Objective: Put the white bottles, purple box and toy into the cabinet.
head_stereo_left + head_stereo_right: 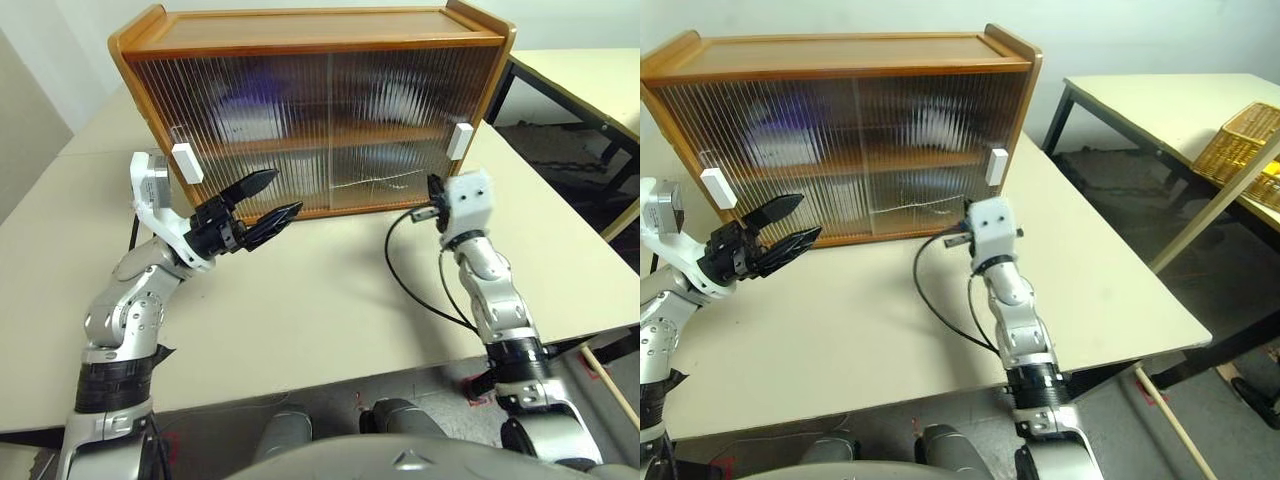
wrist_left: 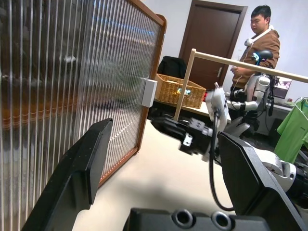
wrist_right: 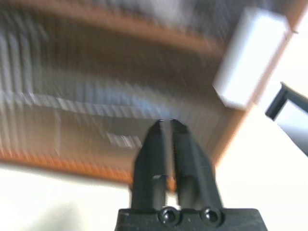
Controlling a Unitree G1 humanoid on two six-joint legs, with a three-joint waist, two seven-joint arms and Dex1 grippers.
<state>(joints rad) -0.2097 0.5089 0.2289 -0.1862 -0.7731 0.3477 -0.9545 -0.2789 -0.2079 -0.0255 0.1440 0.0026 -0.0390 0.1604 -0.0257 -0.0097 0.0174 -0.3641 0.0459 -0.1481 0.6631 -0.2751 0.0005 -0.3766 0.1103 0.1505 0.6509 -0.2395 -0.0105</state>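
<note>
The cabinet [image 1: 300, 40] stands at the back of the table [image 1: 330, 300] with both ribbed sliding doors drawn together. A purple blur [image 1: 250, 95] on the upper shelf behind the left door looks like the purple box. The white bottles and the toy are hidden behind the doors; pale smudges there cannot be told apart. My left gripper [image 1: 265, 200] hangs open and empty just in front of the left white handle [image 1: 187, 162]. My right gripper [image 3: 166, 126] points at the lower right door below the right handle [image 1: 459, 141], its fingers [image 3: 151, 159] together with only a thin slit and nothing between them.
A black cable [image 1: 410, 270] loops from the right wrist over the table. To the right stands a second table [image 1: 590, 80] with a wicker basket [image 1: 1240, 150], and a wooden pole [image 1: 1200, 210] leans there. A person [image 2: 257, 43] stands in the background.
</note>
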